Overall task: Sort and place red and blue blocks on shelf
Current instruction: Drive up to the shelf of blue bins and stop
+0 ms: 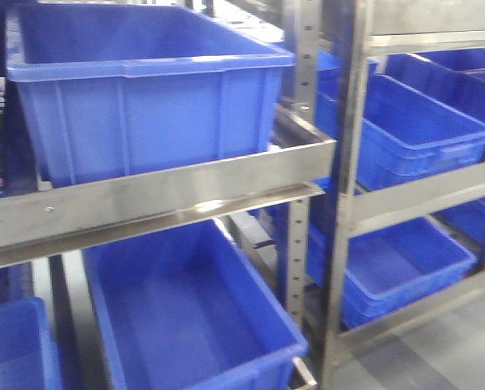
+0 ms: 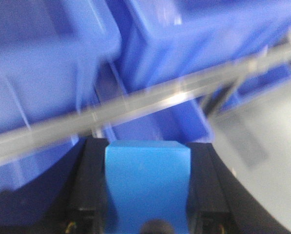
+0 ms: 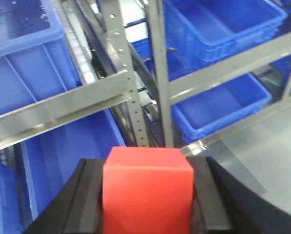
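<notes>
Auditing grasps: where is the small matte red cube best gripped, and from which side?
On its two opposite side faces, approached from the wrist side, as the right gripper holds the small matte red cube now: black fingers press its left and right faces. Flat, parallel, plain faces suit the pinch.

Steel shelf [image 1: 161, 193] with blue bins [image 1: 145, 97]

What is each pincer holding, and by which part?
Left pincer holds the blue block by its opposite side faces; right pincer holds the red block the same way.
</notes>
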`<state>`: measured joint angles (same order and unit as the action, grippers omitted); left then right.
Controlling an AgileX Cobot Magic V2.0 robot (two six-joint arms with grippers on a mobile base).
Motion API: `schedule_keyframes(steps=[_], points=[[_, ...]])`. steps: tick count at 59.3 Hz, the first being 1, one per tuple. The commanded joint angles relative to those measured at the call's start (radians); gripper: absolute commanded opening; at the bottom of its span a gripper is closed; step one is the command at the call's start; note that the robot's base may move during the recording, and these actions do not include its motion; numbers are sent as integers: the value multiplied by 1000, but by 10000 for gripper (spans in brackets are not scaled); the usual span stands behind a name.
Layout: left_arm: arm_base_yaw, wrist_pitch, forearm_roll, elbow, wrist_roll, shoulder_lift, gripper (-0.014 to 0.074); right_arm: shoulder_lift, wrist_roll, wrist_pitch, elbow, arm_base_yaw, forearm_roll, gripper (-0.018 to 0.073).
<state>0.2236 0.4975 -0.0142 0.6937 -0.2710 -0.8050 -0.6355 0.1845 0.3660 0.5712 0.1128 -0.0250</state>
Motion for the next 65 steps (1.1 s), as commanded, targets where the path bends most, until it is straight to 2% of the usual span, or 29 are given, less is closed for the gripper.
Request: schedule_keyframes(steps=[1,21,34,43,57,65], points=[[-1,-57,3,36,-1,46,122,2,-3,-81,30,-3,8,58],[-1,-25,6,36,-1,90,122,2,-3,-81,30,-3,8,58],[-1,-25,93,36,-1,90,122,2,-3,-81,30,-3,8,58],[-1,-61,136,36,-1,90,122,2,-3,-81,30,-3,8,58],[1,-168,136,36,-1,90,122,2,-3,-81,30,-3,8,58],[1,-175,136,36,-1,88,122,2,-3,-81,30,-3,8,58]])
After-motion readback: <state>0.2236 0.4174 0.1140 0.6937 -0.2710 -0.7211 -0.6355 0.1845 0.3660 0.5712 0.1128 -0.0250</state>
